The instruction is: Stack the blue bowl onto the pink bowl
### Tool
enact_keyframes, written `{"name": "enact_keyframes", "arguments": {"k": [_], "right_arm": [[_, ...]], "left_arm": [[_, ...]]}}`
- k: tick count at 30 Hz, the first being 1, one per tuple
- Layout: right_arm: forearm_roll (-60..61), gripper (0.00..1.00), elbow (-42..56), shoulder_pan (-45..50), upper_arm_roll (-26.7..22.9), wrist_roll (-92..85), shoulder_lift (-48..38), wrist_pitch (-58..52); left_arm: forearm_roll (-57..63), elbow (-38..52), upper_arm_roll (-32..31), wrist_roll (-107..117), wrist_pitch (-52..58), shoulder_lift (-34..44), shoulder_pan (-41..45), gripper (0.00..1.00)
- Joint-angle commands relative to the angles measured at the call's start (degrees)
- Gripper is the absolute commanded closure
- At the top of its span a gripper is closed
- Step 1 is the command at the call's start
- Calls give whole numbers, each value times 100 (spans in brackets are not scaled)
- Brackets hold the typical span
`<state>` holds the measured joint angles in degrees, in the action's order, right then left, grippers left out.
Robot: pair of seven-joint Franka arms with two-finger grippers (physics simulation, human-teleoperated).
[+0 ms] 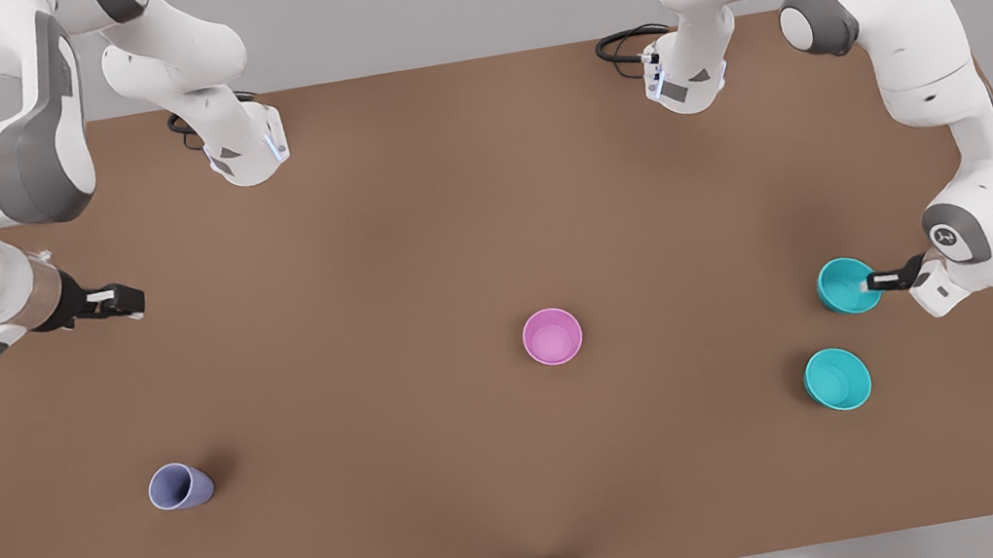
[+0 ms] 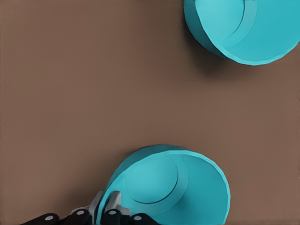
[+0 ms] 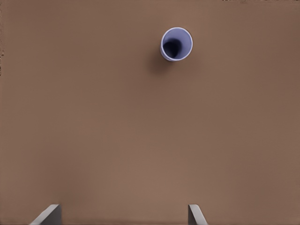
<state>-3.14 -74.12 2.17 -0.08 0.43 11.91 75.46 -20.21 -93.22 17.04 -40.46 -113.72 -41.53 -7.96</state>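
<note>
The blue bowl (image 1: 845, 286) is a teal bowl at the front view's right, and my left gripper (image 1: 866, 283) is shut on its rim. In the left wrist view the fingers (image 2: 114, 205) pinch the wall of that blue bowl (image 2: 173, 187), one inside and one outside. I cannot tell whether the bowl is off the table. The pink bowl (image 1: 552, 337) stands upright near the table's middle, well to the left of the held bowl in the front view. My right gripper (image 1: 128, 301) waits open above the table at the front view's left, its fingers (image 3: 49, 214) wide apart.
A second teal bowl (image 1: 836, 379) (image 2: 243, 28) stands close to the held one, nearer the table's front edge. A lavender cup (image 1: 180, 486) (image 3: 176, 43) stands at the front view's lower left. The brown table (image 1: 411, 233) is bare between the bowls.
</note>
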Motion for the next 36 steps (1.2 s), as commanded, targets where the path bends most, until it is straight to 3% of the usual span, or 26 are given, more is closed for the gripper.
{"name": "enact_keyframes", "arguments": {"k": [1,4,8,10,15,17,21,25,36], "right_arm": [[15,0,3,2,-1,-1027,-4,39],[33,0,3,-6,-1,-1053,31,39],[50,0,29,-6,-1,-1071,49,48],[41,0,29,-6,-1,-1071,49,48],[41,0,20,-6,-1,-1071,75,48],[50,0,20,-6,-9,-1071,75,48],[41,0,20,-6,-9,-1062,84,48],[41,0,20,-6,-1,-1062,101,48],[50,0,20,-6,-1,-1062,101,48]], "left_arm": [[8,14,1,-849,-10,205,92,79],[8,6,1,-349,622,883,505,79],[-36,-3,-201,2700,1045,1604,2429,79],[-1,338,-395,3534,728,1253,3318,79],[-27,2905,-412,7446,728,-593,4426,79],[-80,3337,-500,7905,676,-989,4452,79],[-71,3187,-527,7764,1343,-980,4408,79],[17,2967,-896,7685,1344,-919,4224,79],[131,2757,-931,7685,1221,-945,4180,79]]}}
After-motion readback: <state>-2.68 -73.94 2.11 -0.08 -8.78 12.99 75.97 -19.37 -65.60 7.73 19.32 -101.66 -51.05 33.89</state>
